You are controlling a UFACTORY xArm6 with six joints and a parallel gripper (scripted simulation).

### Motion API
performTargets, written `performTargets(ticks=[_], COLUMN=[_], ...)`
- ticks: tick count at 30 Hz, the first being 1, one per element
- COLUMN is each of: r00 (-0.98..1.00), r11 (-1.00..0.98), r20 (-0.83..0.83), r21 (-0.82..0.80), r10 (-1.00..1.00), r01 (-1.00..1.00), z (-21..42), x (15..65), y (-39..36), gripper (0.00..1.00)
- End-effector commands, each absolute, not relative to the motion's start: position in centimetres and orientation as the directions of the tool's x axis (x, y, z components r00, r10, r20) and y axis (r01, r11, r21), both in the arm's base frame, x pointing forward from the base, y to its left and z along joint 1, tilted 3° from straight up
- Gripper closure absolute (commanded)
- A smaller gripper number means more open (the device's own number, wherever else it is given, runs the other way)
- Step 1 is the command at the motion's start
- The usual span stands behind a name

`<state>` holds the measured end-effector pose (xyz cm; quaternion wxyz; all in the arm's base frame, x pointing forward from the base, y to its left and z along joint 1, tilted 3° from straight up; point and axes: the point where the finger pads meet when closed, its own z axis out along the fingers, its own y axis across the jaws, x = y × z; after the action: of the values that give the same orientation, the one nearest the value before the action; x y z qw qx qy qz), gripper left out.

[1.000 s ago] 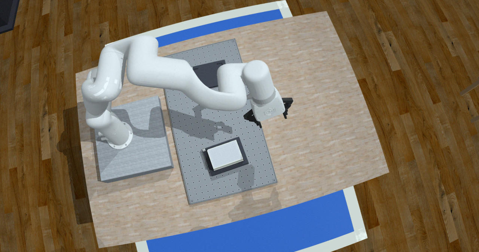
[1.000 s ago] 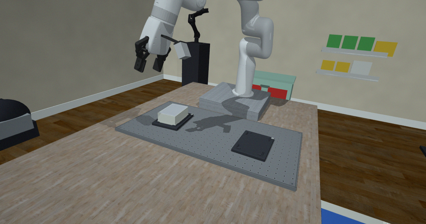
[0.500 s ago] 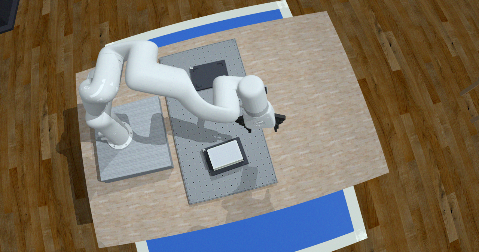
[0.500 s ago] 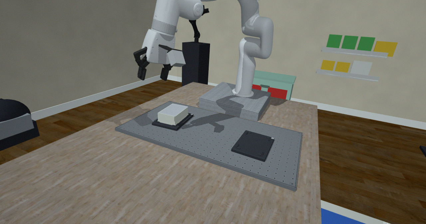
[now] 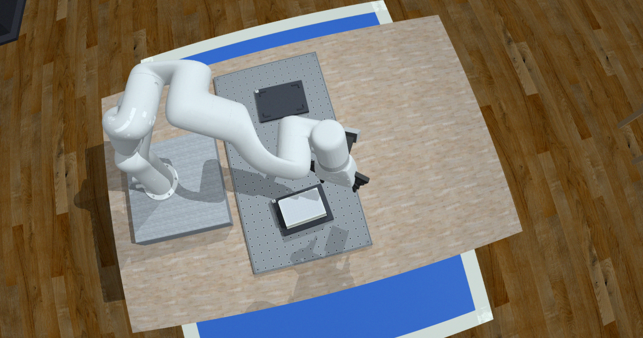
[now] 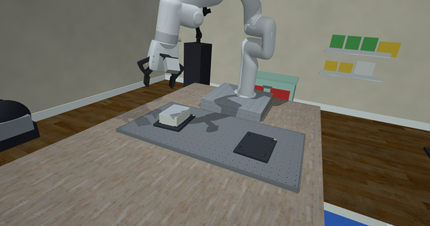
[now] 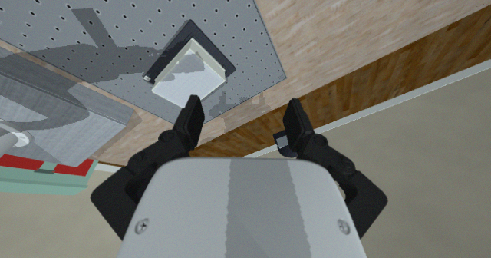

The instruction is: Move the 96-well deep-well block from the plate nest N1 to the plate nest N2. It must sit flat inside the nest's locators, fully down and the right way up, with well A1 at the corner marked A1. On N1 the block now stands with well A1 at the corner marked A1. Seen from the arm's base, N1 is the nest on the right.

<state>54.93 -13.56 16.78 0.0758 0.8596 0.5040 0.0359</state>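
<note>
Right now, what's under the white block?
The white block sits on a dark nest plate, whose edge shows all round it. The plate's middle and its locators are covered by the block. The open pincer hangs well above, holding nothing.

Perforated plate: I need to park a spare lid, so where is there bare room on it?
Bare stretches lie between nest N1 and nest N2, and along the perforated plate's front edge. N1 holds the deep-well block.

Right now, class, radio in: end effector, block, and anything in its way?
End effector open, empty, high above the table. Block seated on N1, untouched. N2 bare. Nothing between them.
</note>
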Motion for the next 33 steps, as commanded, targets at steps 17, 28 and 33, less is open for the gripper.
performTargets(ticks=[17, 28, 33], r00=[0.814, 0.926, 0.964], r11=[-0.815, -0.928, -0.965], r20=[0.058, 0.063, 0.058], r21=[0.072, 0.013, -0.015], r10=[0.579, 0.372, 0.259], r01=[0.575, 0.372, 0.26], z=[12.2, 10.0, 8.9], x=[49.7, 46.7, 45.2], y=[-14.7, -15.1, -15.2], gripper=[0.0, 0.0, 0.0])
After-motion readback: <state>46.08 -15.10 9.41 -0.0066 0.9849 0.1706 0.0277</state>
